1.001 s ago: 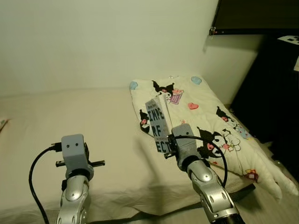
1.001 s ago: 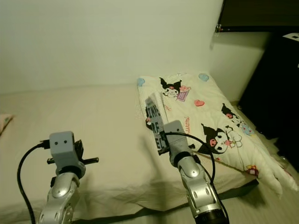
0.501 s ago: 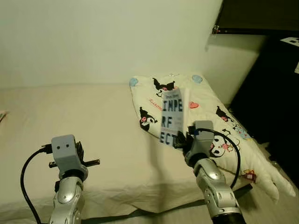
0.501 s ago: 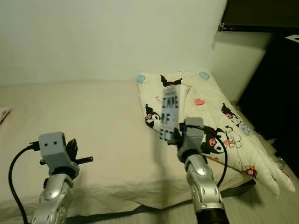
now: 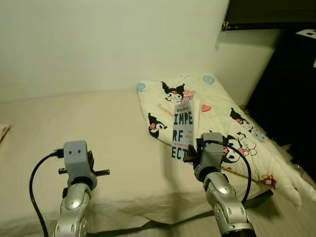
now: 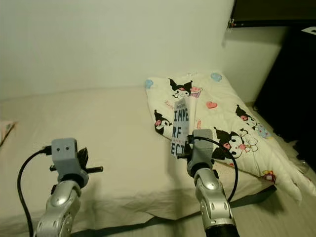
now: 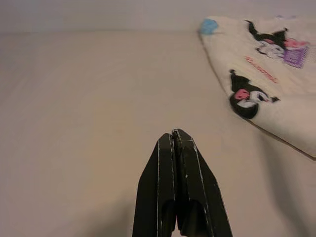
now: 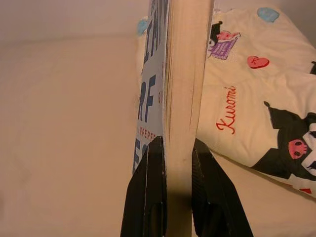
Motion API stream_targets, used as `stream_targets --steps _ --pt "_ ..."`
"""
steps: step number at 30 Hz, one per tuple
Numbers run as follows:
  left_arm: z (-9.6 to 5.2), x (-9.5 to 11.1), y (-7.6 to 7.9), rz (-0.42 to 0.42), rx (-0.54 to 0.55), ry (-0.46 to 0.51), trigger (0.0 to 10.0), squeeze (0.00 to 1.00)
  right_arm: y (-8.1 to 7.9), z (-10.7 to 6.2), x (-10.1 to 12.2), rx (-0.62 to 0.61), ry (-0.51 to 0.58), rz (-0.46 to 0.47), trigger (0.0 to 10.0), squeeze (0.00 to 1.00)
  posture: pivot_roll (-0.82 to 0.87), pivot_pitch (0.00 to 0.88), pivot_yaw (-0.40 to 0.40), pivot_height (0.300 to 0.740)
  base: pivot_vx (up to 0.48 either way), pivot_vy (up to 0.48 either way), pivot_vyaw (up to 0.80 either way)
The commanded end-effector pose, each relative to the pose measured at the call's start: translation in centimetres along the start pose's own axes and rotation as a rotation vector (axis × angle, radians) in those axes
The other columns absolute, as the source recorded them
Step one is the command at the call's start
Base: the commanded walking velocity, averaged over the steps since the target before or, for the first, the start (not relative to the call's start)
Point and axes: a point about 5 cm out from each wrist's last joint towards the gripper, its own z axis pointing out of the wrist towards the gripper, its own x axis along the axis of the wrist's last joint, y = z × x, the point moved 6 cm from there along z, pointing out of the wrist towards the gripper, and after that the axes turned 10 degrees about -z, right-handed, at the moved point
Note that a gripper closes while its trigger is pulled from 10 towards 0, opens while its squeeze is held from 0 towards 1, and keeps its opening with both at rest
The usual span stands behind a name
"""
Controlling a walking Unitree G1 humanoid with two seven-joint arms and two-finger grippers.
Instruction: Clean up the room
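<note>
A grey-blue book (image 5: 182, 129) with large dark letters stands upright in the air above the bed (image 5: 74, 128), held by its lower edge. My right gripper (image 8: 174, 157) is shut on the book (image 8: 182, 74), one black finger on each cover. The book hangs just in front of a cream cartoon-print quilt (image 5: 217, 118) folded at the bed's right end. My left gripper (image 7: 174, 143) is shut with nothing in it, raised over the bare sheet at the bed's front left.
A pale wall (image 5: 108, 44) runs behind the bed. Dark furniture (image 5: 291, 79) stands at the right, close to the quilt. A small object (image 5: 3, 131) lies at the bed's far left edge. The quilt (image 7: 266, 74) lies to the side of the left fingers.
The right gripper has turned the book from tilted to upright and carried it slightly right. The head camera has shifted. The left arm stays raised as before.
</note>
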Motion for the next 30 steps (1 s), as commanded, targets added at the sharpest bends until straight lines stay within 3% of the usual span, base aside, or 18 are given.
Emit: stream_targets --steps 1,7,10,14,17,22,30 --pt "-0.1 -0.8 0.1 0.036 -0.020 -0.041 10.0 0.00 -0.6 0.3 1.1 0.031 0.045 -0.011 10.0 0.00 -0.03 0.092 -0.017 0.740 0.000 0.000 0.00" --pt "-1.4 -2.3 -0.4 -0.001 0.039 -0.082 10.0 0.00 0.7 -0.3 0.2 -0.019 0.027 -0.041 10.0 0.00 -0.05 0.048 0.005 0.740 0.000 0.000 0.00" --pt "-0.6 -2.0 -1.4 0.076 0.075 -0.060 10.0 0.00 0.6 0.1 -0.2 -0.025 0.009 -0.050 10.0 0.00 -0.03 0.074 -0.012 0.740 0.000 0.000 0.00" --pt "0.1 -1.0 -1.9 0.071 0.076 -0.043 10.0 0.00 -0.3 0.3 0.5 0.015 0.032 -0.083 10.0 0.00 -0.03 0.077 -0.014 0.740 0.000 0.000 0.00" --pt "-0.3 -1.8 -2.7 0.078 0.095 -0.064 10.0 0.00 0.7 0.1 0.0 -0.019 0.034 -0.069 10.0 0.00 -0.03 0.041 0.005 0.740 0.000 0.000 0.00" --pt "-0.6 -1.4 -1.9 0.009 0.051 -0.040 10.0 0.00 1.4 0.0 0.4 -0.052 0.040 -0.043 10.0 0.00 -0.04 0.033 0.001 0.740 0.000 0.000 0.00" --pt "-0.3 -1.3 -1.1 0.044 0.030 -0.036 10.0 0.00 0.9 0.1 0.4 -0.031 0.050 -0.060 10.0 0.00 -0.04 0.025 -0.003 0.740 0.000 0.000 0.00"
